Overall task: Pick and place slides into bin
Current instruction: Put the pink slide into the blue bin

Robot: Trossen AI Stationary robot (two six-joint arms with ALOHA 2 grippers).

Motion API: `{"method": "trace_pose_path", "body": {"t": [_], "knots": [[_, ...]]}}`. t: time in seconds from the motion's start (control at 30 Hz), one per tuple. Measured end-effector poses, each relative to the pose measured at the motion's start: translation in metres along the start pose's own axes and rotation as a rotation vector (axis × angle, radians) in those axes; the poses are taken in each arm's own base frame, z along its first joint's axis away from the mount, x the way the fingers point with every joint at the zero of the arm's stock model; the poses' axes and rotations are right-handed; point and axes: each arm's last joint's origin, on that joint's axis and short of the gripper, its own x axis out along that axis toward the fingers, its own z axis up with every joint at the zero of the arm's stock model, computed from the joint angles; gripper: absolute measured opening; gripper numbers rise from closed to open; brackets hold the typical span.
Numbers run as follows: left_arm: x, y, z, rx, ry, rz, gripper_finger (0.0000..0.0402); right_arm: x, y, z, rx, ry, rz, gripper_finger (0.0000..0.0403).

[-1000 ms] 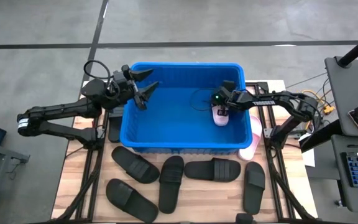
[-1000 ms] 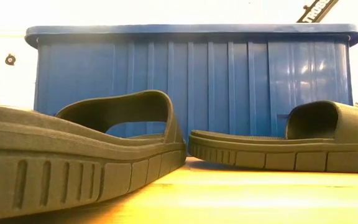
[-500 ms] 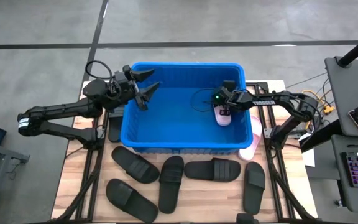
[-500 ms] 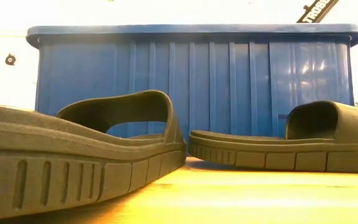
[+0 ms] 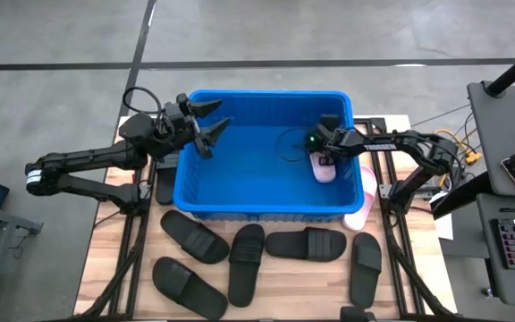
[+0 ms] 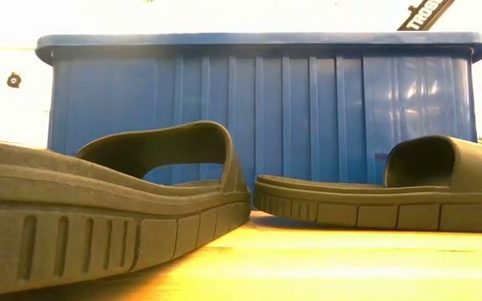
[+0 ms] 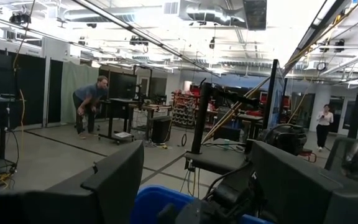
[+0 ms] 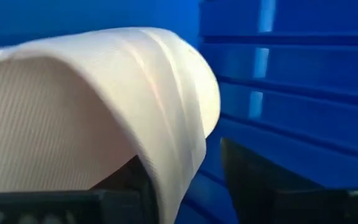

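Pale pink is seen inside the bin [image 5: 262, 183]: one pink slide [image 5: 324, 168] lies near its right wall, with the right gripper [image 5: 326, 152] directly over it, fingers parted around the strap and not clamped. A second pink slide [image 5: 360, 207] rests outside the bin's right wall. Five black slides [image 5: 266, 250] are spread along the tabletop's front edge. The left gripper [image 5: 208, 125] is held spread wide over the bin's left rim, empty.
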Motion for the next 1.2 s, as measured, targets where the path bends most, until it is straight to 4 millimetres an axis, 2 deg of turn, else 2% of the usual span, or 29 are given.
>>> {"method": "trace_pose_path", "body": {"t": [0.33, 0.73, 1.03, 1.2], "knots": [[0.0, 0.0, 0.0, 0.0, -0.001, 0.0, 0.0283, -0.021, -0.026, 0.01, 0.147, 0.041, 0.102, 0.0219], [0.0, 0.0, -0.001, 0.001, 0.003, -0.003, 0.0283, -0.022, -0.026, 0.008, 0.098, 0.053, 0.116, 0.0292], [0.001, -0.001, -0.001, 0.0, 0.005, -0.028, 0.0283, -0.025, -0.021, 0.002, 0.073, 0.1, 0.209, 0.0308], [0.001, -0.001, -0.001, 0.001, 0.007, -0.03, 0.0283, -0.026, -0.021, 0.001, 0.154, 0.105, 0.211, 0.0306]]}}
